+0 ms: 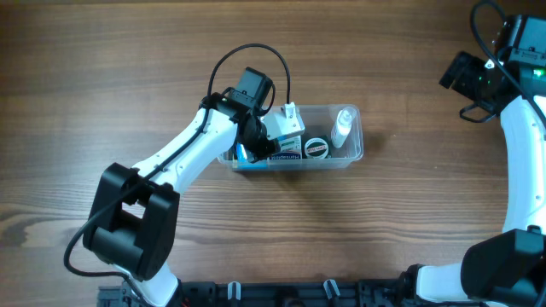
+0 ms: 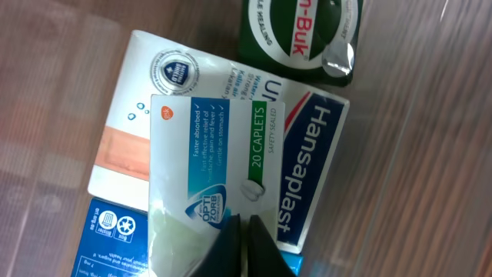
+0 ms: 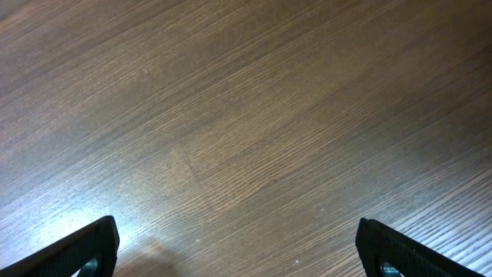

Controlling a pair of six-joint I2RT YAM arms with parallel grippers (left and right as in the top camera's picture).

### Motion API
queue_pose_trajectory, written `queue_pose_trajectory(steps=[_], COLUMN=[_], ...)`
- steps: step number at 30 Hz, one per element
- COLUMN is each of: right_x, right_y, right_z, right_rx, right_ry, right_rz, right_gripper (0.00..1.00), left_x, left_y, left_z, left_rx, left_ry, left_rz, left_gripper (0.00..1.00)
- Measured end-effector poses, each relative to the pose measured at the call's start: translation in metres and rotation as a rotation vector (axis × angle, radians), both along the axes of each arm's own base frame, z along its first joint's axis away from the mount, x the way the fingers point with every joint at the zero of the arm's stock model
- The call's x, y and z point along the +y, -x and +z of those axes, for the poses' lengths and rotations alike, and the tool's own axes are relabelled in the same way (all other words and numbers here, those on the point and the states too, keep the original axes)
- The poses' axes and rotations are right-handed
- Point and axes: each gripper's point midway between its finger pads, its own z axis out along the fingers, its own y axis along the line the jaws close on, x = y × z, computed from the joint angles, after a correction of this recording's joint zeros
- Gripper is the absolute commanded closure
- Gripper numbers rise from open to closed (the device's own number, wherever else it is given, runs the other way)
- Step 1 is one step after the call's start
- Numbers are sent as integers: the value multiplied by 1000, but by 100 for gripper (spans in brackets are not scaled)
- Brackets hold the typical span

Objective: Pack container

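Though right fingers wide apart, left fingers shut above flat glossy caplet carton in clear container.

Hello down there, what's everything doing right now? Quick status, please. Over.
Left gripper shut above caplet box, low inside the container. Right gripper open, off over the table. Tin and bottle already packed; nothing in the way.

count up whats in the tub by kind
boxes: 3 (plaster box, pill box, blue box)
round tin: 1
bottle: 1
total: 5, all inside the clear tub
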Motion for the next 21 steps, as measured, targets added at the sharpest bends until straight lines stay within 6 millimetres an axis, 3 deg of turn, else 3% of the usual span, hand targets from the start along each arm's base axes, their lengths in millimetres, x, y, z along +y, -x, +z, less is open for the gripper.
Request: queue_pose_trajectory(steps=[2, 3, 4, 5, 7, 9, 10, 11, 12, 14, 17, 21], right_x=[0, 0, 0, 0, 0, 0, 0, 0, 0, 0, 0, 0], right_y=[0, 0, 0, 0, 0, 0, 0, 0, 0, 0, 0, 0], right_z=[0, 0, 0, 0, 0, 0, 0, 0, 0, 0, 0, 0], right_rx=[0, 0, 0, 0, 0, -1, -1, 1, 1, -1, 0, 0], right_ry=[0, 0, 0, 0, 0, 0, 0, 0, 0, 0, 0, 0], right_rz=[0, 0, 0, 0, 0, 0, 0, 0, 0, 0, 0, 0], right_gripper=[0, 0, 0, 0, 0, 0, 0, 0, 0, 0, 0, 0], left_x=[-3, -8, -13, -17, -17, 4, 17, 24, 50, 89, 129, 173], left_y=[-7, -15, -26, -34, -33, -2, 10, 13, 36, 63, 97, 152], left_z=[17, 38, 69, 101, 203, 286, 310, 317, 336, 350, 349, 357], left_rx=[-19, -58, -119, -183, -357, -487, -526, -538, -567, -594, -563, -605], left_ry=[29, 64, 120, 177, 351, 495, 531, 543, 558, 567, 583, 768], left_rz=[56, 91, 133, 162, 230, 305, 357, 405, 495, 663, 855, 1017], left_gripper=[80, 52, 13, 0, 0, 0, 0, 0, 0, 0, 0, 0])
